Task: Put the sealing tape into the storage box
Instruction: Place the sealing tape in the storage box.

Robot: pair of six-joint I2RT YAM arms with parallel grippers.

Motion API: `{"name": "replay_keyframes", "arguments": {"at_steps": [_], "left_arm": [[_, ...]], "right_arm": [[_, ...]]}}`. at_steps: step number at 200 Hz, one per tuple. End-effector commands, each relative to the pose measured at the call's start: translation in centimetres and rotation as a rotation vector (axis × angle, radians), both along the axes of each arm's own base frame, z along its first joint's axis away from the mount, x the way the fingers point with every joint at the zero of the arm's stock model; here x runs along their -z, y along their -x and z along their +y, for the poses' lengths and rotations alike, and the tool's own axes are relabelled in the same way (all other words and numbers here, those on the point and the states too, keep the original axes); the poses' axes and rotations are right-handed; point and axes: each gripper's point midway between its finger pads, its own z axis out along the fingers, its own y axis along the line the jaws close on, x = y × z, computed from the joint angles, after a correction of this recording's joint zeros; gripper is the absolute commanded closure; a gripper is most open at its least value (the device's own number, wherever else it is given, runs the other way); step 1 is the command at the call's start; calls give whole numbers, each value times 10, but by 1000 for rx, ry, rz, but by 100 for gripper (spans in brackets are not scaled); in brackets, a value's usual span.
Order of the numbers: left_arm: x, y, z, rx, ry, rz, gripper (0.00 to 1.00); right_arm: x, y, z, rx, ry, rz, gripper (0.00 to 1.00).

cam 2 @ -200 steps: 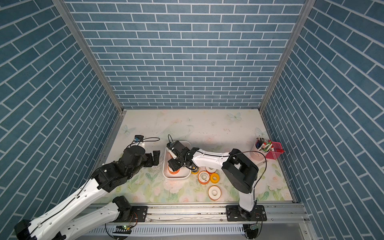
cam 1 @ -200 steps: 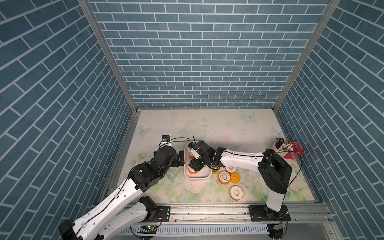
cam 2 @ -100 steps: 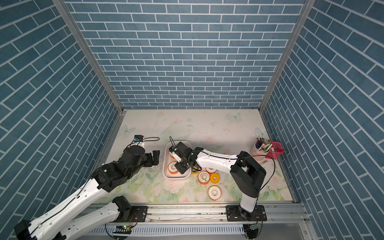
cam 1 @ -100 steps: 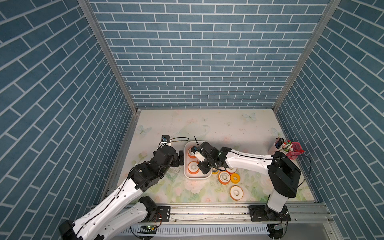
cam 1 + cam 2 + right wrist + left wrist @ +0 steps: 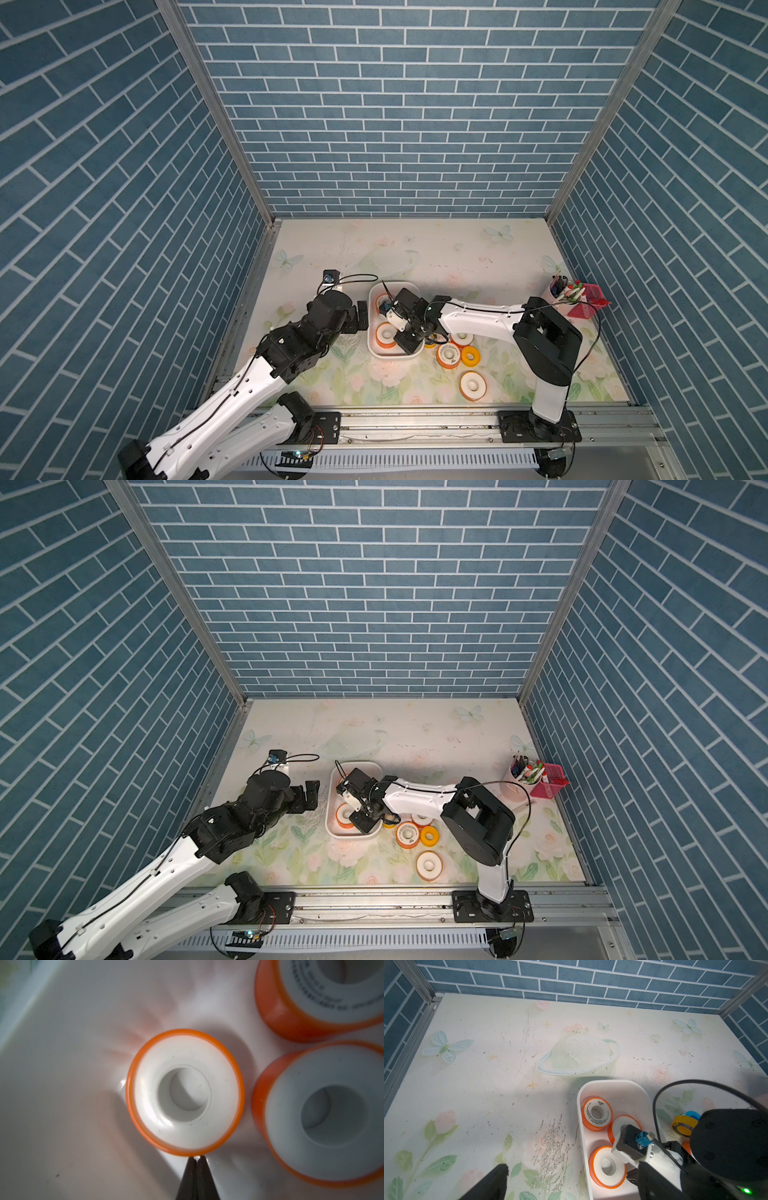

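The storage box [image 5: 394, 284] stands on the floral table [image 5: 415, 249], near its centre, with the long side running near to far. Three orange rolls of sealing tape [image 5: 345, 814] lie inside it, white faces up:
- A printed roll [image 5: 597, 1113] lies at the far left.
- A second roll [image 5: 623, 1124] lies to its right, partly hidden by the right arm.
- A third roll [image 5: 607, 1166] lies at the near left.

The right gripper [image 5: 196, 1160] reaches down into the near right part of the box. Its jaws are pressed together and hold nothing. In the right wrist view the tips sit at the orange rim of the third roll. That view is close and blurred, so contact with the roll cannot be determined.

The left gripper [image 5: 312, 797] sits just beside the left wall of the box, outside it. Its jaws are spread wide and are empty.

More tape lies on the table to the right of the box:
- An orange roll [image 5: 449, 355] and a yellow roll [image 5: 470, 354] lie side by side.
- A lone orange roll [image 5: 473, 385] lies nearer the rail.
- A yellow-black roll [image 5: 683, 1125] and a blue roll [image 5: 693, 1114] lie close to the right wall of the box.

A white pen cup [image 5: 557, 297] and a pink basket [image 5: 592, 305] stand at the right edge of the table.
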Motion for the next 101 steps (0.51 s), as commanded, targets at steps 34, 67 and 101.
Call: {"name": "replay_keyframes", "arguments": {"at_steps": [34,67,101], "left_arm": [[4,-2,1,-3,-8,3,0],[5,-2,2,-4,-10,6,0],[5,-2,2,-7,-10,4,0]], "right_arm": [[1,-2,17,-37,-27,11,97],[1,-5,21,-28,-33,8,97],[-10,-3,22,-43,-65,1,96]]}}
